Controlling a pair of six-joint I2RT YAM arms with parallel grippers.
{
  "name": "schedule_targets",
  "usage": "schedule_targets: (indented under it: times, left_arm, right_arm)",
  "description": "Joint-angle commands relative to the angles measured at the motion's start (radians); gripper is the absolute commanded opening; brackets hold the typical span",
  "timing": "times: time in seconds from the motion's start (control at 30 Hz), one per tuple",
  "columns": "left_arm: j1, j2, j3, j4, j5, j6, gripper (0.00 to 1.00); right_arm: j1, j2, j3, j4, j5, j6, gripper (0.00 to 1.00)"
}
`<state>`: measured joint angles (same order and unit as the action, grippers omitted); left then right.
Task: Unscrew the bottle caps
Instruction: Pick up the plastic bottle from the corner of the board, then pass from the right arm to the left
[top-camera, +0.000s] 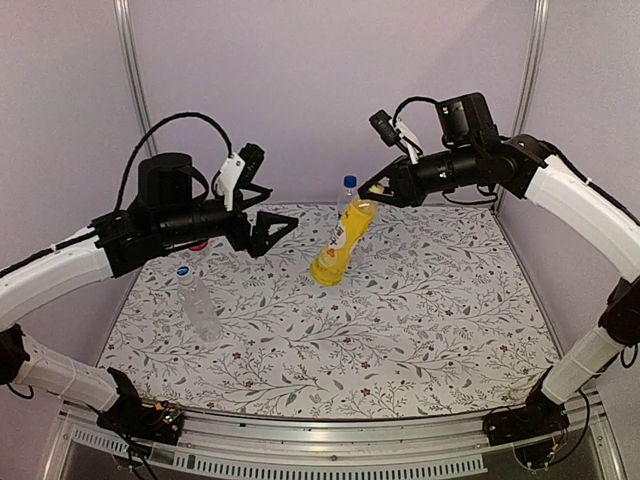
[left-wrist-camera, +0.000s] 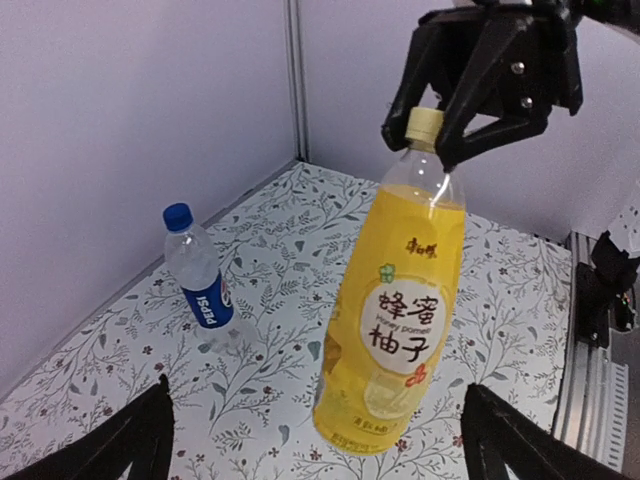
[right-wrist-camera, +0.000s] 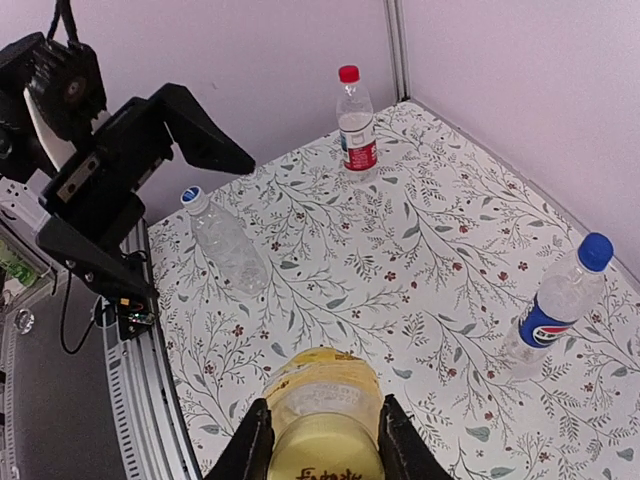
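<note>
Plain clear bottle (top-camera: 197, 305), blue-capped, seen at near left of floral table (top-camera: 430, 330). Left tool (top-camera: 275, 208) poised above table, jaws spread wide, nothing between them. Yellow bottle (top-camera: 342, 245) seen mid-table, tilted, base off table, pale cap (left-wrist-camera: 424, 120) clamped by right tool (left-wrist-camera: 430, 135). Blue-label bottle (left-wrist-camera: 200, 285) stood upright behind it, apart, cap on. Red-white-label bottle (right-wrist-camera: 355, 125) placed at far left near wall, red cap on, largely hidden by left arm in top view.
</note>
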<state>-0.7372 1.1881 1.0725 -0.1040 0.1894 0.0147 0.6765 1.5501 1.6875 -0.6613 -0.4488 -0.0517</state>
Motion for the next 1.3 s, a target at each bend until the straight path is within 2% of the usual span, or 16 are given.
schedule_targets:
  times: [0.0, 0.2, 0.33, 0.5, 0.73, 0.87, 1.07, 1.27]
  left_arm:
    - [-0.114, 0.095, 0.059, -0.050, 0.039, 0.094, 0.99]
    - [-0.142, 0.156, 0.049, -0.010, 0.061, 0.091, 0.97]
    - [-0.140, 0.169, 0.036, 0.015, 0.098, 0.103, 0.96]
    - [-0.130, 0.182, 0.025, 0.026, 0.183, 0.093, 0.92]
    - [-0.108, 0.182, 0.013, 0.051, 0.345, 0.061, 0.84]
    - [-0.108, 0.201, 0.021, 0.052, 0.384, 0.041, 0.75]
    - [-0.105, 0.223, 0.027, 0.053, 0.409, 0.031, 0.55]
    - [-0.093, 0.219, 0.014, 0.087, 0.386, 0.008, 0.39]
  right_arm:
    - [0.039, 0.052, 0.087, 0.028, -0.106, -0.022, 0.00]
    - [0.047, 0.067, 0.093, 0.073, -0.214, -0.003, 0.00]
    - [0.049, 0.070, 0.087, 0.069, -0.312, -0.049, 0.00]
    - [0.058, 0.074, 0.074, 0.056, -0.411, -0.121, 0.00]
    - [0.060, 0.070, 0.066, 0.063, -0.441, -0.181, 0.00]
    - [0.060, 0.074, 0.066, 0.075, -0.437, -0.177, 0.00]
    - [0.060, 0.082, 0.064, 0.085, -0.419, -0.172, 0.00]
    - [0.060, 0.090, 0.045, 0.113, -0.393, -0.150, 0.01]
